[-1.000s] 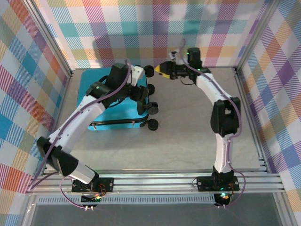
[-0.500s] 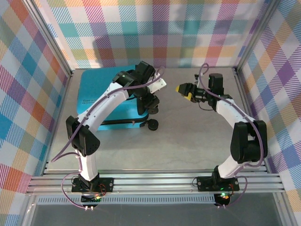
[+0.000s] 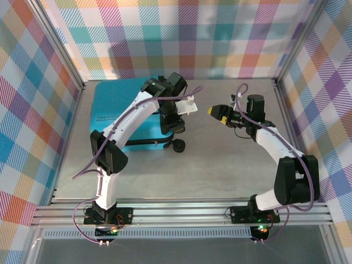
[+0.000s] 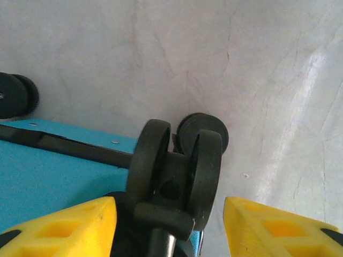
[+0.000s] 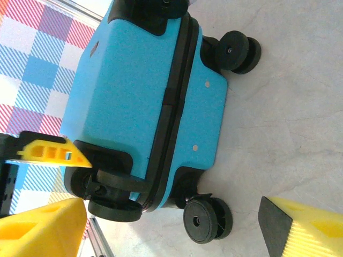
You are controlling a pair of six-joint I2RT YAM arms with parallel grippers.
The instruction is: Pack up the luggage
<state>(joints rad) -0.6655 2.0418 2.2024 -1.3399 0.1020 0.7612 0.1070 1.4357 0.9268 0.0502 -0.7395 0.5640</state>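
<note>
High rear overview, close wrist views, all sharing luggage (image 3: pixel 110 96)

1. A pale grey, faintly veined surface (image 3: pixel 220 159).
2. Pastel plaid walls (image 3: pixel 181 33) rise behind the surface and at both its sides.
3. Aluminium rails (image 3: pixel 181 212) run along the surface's near edge.
4. A soft glare streak (image 4: pixel 303 96) crosses the surface.

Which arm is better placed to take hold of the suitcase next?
Left, most likely. The left gripper straddles a wheel of the luggage with its jaws open, so it need only close. The right gripper is open too, but hangs over the table, apart from the case.
</note>
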